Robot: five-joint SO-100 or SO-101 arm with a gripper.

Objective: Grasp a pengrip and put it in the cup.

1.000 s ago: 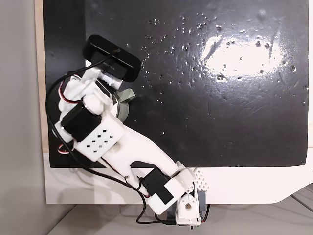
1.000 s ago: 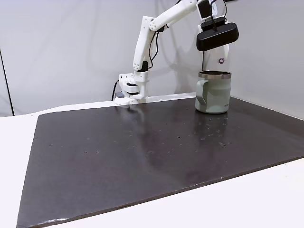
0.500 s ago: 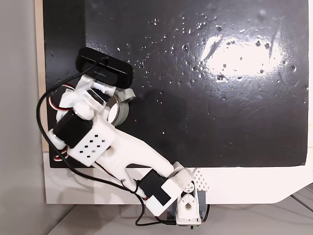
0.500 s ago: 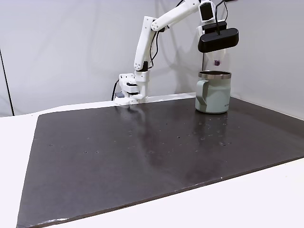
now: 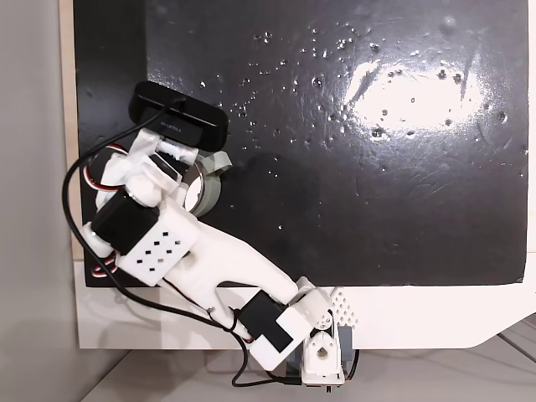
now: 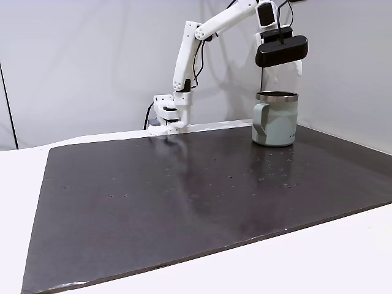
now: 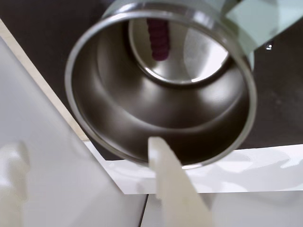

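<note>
Cup [image 6: 275, 118]: a pale grey-green mug with a steel rim, standing upright on the black mat [image 6: 184, 196] near its far right corner in a fixed view from the side, handle pointing left there. In a fixed view from above, the cup [image 5: 209, 191] is showing as a sliver of rim and wall beside the arm, near the mat's left edge. In the wrist view the cup [image 7: 118, 137] is presenting its shiny steel inside, with the mouth facing the camera.

Pengrip [image 7: 158, 38]: a small purple ribbed cylinder, lying inside the cup on the steel bottom, against the upper wall as the wrist view is showing it. It is touching nothing but the cup.

Gripper [image 6: 288, 75]: hanging above the cup's mouth, apart from the rim, in the side view, under a black camera bar [image 6: 281, 51]. In the wrist view the gripper [image 7: 90, 156] is standing released, jaws spread: one white finger [image 7: 173, 187] is rising from the lower edge over the near rim, the other broad white finger [image 7: 47, 161] is occupying the lower left. Nothing is sitting between them.

Arm [image 5: 218, 260]: white, reaching from its base [image 5: 322, 356] at the table's [image 5: 419, 318] lower edge up and left across the mat's corner in the view from above
</note>
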